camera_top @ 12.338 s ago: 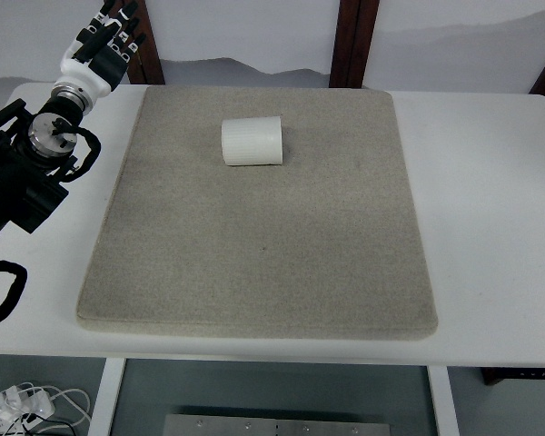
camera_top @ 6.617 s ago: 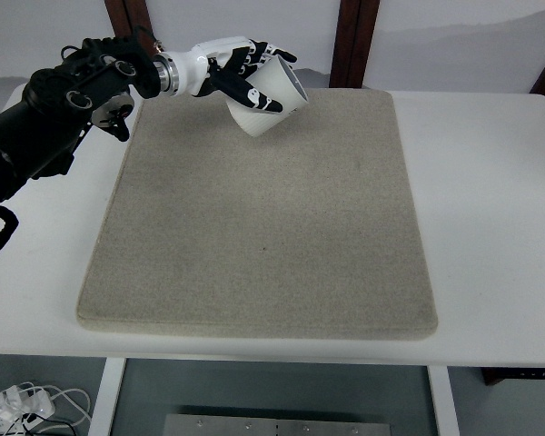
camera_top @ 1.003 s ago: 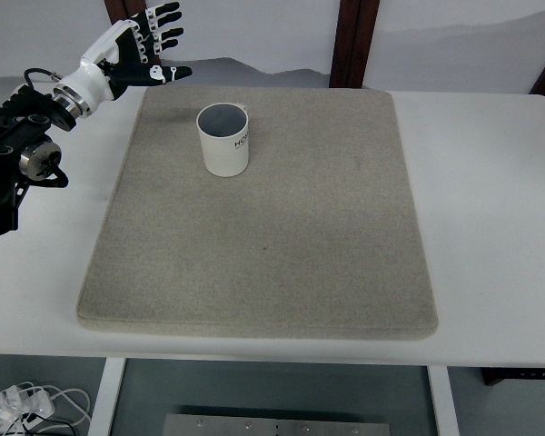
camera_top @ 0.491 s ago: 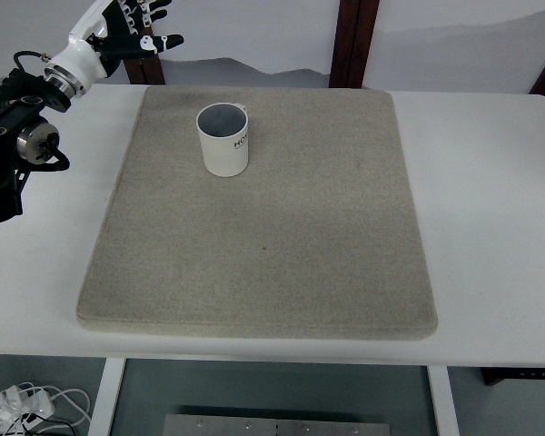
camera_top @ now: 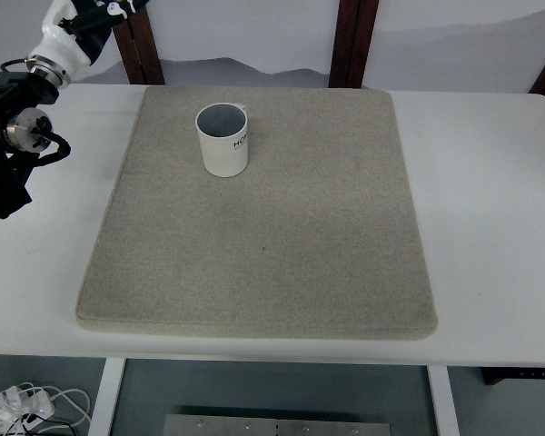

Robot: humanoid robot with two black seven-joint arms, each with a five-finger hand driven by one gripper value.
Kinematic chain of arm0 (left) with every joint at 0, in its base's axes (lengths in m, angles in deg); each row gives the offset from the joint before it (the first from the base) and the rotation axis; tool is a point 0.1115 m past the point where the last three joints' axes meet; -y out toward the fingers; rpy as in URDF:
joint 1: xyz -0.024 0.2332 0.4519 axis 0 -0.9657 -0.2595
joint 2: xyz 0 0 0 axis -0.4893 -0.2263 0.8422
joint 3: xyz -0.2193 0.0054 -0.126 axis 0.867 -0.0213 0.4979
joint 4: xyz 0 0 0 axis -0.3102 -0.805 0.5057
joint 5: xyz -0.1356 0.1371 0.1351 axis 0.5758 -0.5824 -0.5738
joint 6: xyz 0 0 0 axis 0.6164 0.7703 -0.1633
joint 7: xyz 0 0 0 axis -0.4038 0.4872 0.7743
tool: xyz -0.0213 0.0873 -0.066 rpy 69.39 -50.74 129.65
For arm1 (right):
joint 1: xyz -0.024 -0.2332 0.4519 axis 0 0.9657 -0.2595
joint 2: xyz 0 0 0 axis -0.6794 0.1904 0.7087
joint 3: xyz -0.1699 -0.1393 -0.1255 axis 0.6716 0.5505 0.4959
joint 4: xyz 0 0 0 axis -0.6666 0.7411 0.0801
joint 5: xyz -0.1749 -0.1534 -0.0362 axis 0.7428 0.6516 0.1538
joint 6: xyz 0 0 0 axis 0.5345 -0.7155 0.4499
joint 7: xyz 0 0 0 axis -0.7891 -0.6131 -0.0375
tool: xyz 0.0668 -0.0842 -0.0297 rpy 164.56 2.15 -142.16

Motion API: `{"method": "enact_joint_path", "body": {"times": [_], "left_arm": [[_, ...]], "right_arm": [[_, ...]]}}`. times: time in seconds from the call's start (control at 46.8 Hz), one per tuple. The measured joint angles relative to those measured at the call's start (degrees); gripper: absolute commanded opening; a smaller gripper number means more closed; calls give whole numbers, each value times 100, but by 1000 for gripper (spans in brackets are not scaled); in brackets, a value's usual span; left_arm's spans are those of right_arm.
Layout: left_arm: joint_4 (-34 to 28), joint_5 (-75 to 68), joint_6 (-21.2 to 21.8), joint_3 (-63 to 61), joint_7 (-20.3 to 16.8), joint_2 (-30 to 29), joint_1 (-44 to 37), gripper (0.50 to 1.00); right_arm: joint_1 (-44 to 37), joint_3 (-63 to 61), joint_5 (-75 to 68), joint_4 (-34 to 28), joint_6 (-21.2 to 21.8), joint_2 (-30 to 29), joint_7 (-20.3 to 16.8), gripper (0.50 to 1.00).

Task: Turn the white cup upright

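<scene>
Nearest, under the desk's front edge: a tangle of white cables (camera_top: 18,404) at the lower left, and a grey metal plate (camera_top: 272,425) with small screws at the bottom middle.

Above that, the white desk (camera_top: 490,227), bare along its right side. Carries a large grey-beige felt mat (camera_top: 272,254), squarish with rounded corners, lying flat and covering most of the middle of the surface.

On the far left part of the mat, the white cup (camera_top: 223,141). Stands upright, mouth up, greyish inside visible from above, dark lettering on the side turned to the right and front, too small to read. Touches nothing but the mat; set a little in from the mat's far edge.

At the left edge of the picture, the black left arm (camera_top: 14,127) with a loop of cable, over the desk's far left corner, well apart from the cup. Ends in a white wrist leading up to the left hand (camera_top: 86,11) at the top edge, mostly cut off there; open or closed cannot be told. Holds nothing visible.

Farthest: two dark wooden posts (camera_top: 354,41) against a pale wall.
</scene>
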Motion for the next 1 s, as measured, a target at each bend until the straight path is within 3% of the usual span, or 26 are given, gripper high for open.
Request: {"method": "enact_joint_path", "body": {"times": [0.213, 0.406, 0.683, 1.003], "left_arm": [[-2, 518, -12, 127, 1249, 8, -48, 994], [-10, 1056, -12, 652, 1787, 19, -279, 996], [-60, 1222, -9, 1907, 1898, 162, -563, 994], [-142, 1250, 14, 2336, 1730, 437, -617, 994]], "right_arm": [[0, 2, 0, 0, 0, 0, 1, 952], [0, 0, 0, 0, 0, 0, 1, 952], [0, -37, -15, -6, 42, 0, 0, 952], [25, -38, -9, -8, 53, 0, -1, 952]]}}
